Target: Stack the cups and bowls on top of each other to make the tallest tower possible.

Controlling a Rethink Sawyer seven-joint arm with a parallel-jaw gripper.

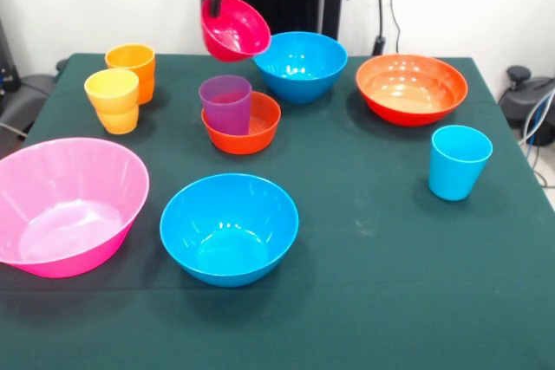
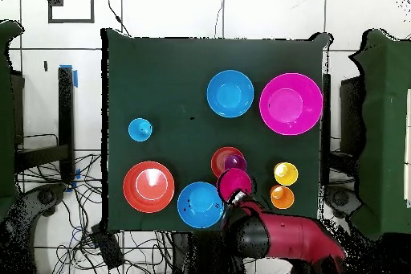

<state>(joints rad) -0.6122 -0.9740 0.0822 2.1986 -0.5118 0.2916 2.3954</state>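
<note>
My gripper (image 1: 211, 4) is shut on the rim of the small crimson bowl (image 1: 236, 28) and holds it tilted in the air. It hangs just behind and above the purple cup (image 1: 225, 103), which stands in the small orange bowl (image 1: 251, 132). In the overhead view the crimson bowl (image 2: 234, 182) overlaps the edge of the purple cup (image 2: 234, 161) and orange bowl (image 2: 221, 161), with the gripper (image 2: 236, 198) at its robot-side rim.
In the front view, two blue bowls (image 1: 301, 65) (image 1: 229, 227), a wide orange bowl (image 1: 411, 87) and a light blue cup (image 1: 458, 162) stand centre and right. The yellow cup (image 1: 113, 100), orange cup (image 1: 132, 67) and huge pink bowl (image 1: 65, 205) stand left.
</note>
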